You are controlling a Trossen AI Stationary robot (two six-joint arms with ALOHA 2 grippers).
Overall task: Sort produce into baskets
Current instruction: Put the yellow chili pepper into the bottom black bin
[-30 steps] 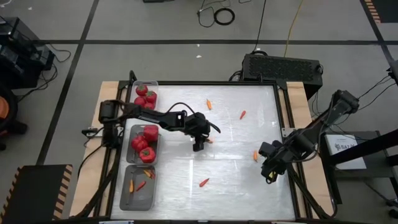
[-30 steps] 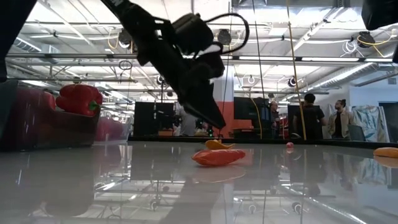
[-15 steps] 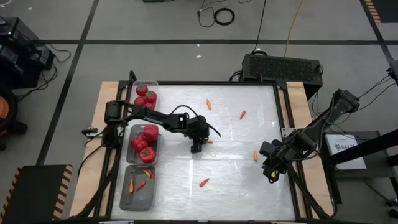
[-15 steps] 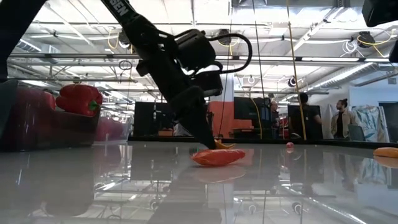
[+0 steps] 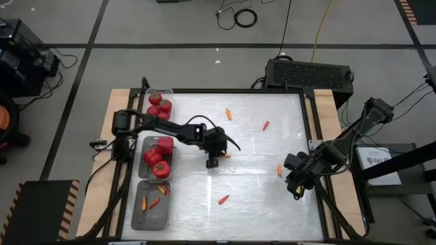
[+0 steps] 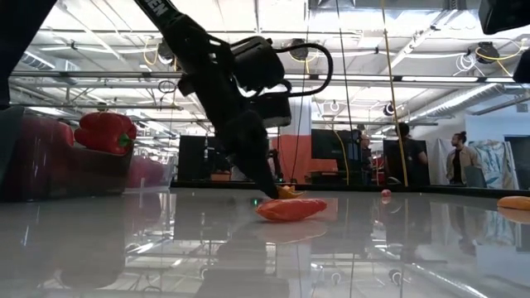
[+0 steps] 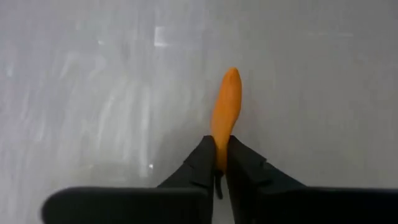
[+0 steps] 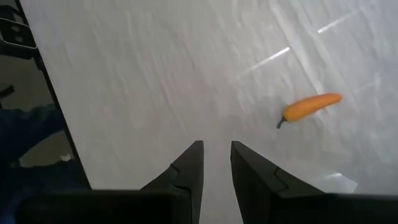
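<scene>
My left gripper (image 5: 214, 162) is low over the middle of the table, shut on a small orange chili (image 7: 226, 102), which also shows in the low view (image 6: 291, 192). A red chili (image 6: 290, 209) lies on the table nearer the front. My right gripper (image 8: 216, 163) is open and empty above the table's right side (image 5: 294, 190), with another orange chili (image 8: 310, 106) lying beside it. Three clear baskets stand along the left edge: one with tomatoes (image 5: 160, 104), one with red bell peppers (image 5: 157, 156), one with chilies (image 5: 151, 203). My left gripper pinches one end of the orange chili (image 7: 220, 132) between its two fingers. The fingers slant down from the table's left and lie along the chili, whose free end (image 7: 231, 74) points away from them. It sits at table height; I cannot tell if it is clear.
More loose chilies lie on the white tabletop: an orange one (image 5: 229, 114) and a red one (image 5: 266, 125) toward the far edge, a red one (image 5: 223, 199) toward the near edge. A raised dark frame (image 5: 204, 90) runs round the table.
My left gripper has come down from above onto the orange chili, then shifted slightly toward the table's left edge, staying low. The right arm has kept still.
</scene>
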